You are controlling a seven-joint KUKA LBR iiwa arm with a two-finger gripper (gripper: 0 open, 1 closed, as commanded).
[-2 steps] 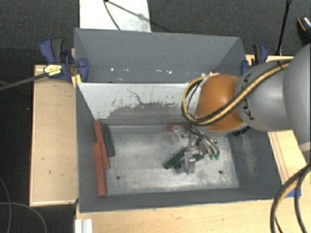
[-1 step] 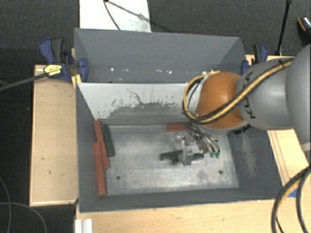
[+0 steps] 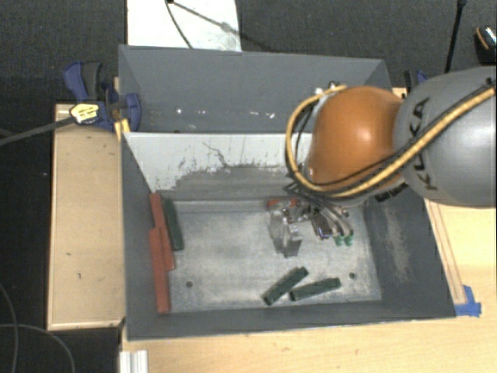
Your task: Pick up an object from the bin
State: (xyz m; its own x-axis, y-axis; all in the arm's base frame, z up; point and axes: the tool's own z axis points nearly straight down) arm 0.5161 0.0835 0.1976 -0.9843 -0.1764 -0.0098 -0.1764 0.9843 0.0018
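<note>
Gripper sits low over the bare floor of the grey bin, right of frame centre, under the orange wrist cover. Released or clenched: cannot tell. Nearest things are a tilted dark green bar and a flatter dark green bar, close together just below it at lower centre. Red bars and a third green bar lie along the left wall, well apart from it.
</note>
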